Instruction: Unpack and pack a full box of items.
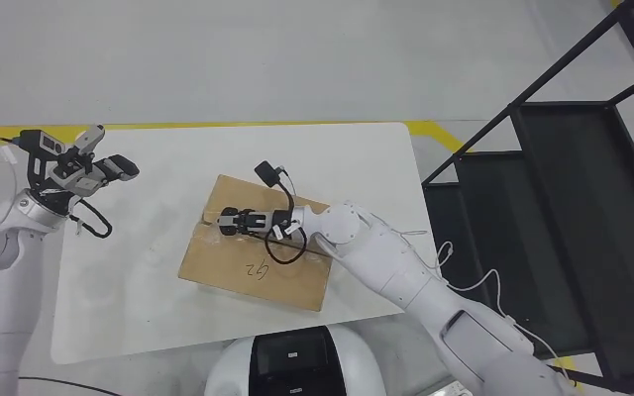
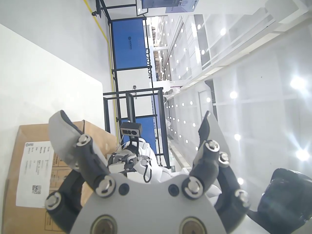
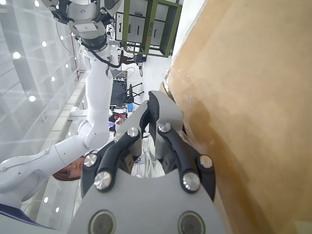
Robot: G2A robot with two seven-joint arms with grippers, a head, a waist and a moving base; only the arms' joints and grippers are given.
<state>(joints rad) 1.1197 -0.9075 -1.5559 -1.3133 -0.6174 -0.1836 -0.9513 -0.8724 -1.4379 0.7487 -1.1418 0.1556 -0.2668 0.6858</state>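
Mid-frame, the closed box (image 1: 256, 262) lies on the table (image 1: 119, 297) with the right gripper (image 1: 226, 220) at its top seam, fingers clenched together on nothing, and at upper left the left gripper (image 1: 114, 153) hangs released, fingers spread.

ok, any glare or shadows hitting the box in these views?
Top view: even light, no glare on the box. Left wrist view: ceiling lights flare into streaks, but the box label is glare-free. Right wrist view: the right gripper casts a dark shadow on the box face; the tape shows slight sheen.
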